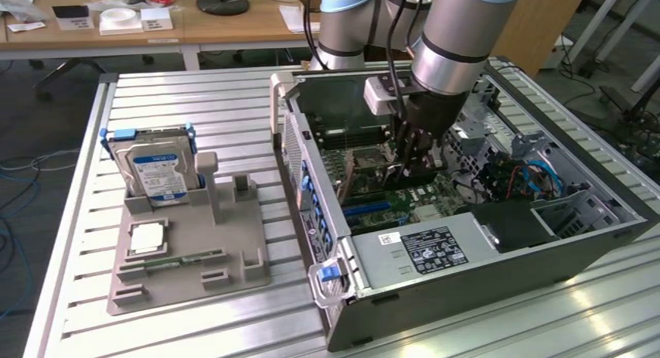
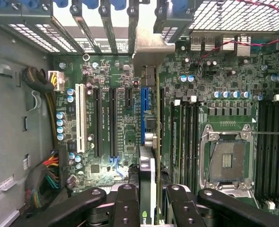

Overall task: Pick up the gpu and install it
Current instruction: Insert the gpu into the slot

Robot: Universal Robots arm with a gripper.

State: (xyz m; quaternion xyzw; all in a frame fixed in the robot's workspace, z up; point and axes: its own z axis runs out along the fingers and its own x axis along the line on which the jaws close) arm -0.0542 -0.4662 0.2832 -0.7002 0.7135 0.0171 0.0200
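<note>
The gpu (image 2: 147,182) stands edge-on between my fingers, a thin card with a dark face. It runs lengthwise over the motherboard (image 2: 120,75), right beside the long blue slot (image 2: 143,116). Its silvery bracket (image 2: 150,46) reaches the rear slot openings of the case. My gripper (image 2: 151,201) is shut on the card's near end. In the exterior view my gripper (image 1: 416,163) reaches straight down into the open computer case (image 1: 484,257), low over the board. Whether the card's edge sits in the slot I cannot tell.
Black expansion slots (image 2: 112,120) and a white slot (image 2: 80,118) lie beside the blue one. The empty CPU socket (image 2: 229,161) and memory slots (image 2: 186,142) are on the other side. Outside the case, a grey holder (image 1: 191,254) carries a hard drive (image 1: 154,168).
</note>
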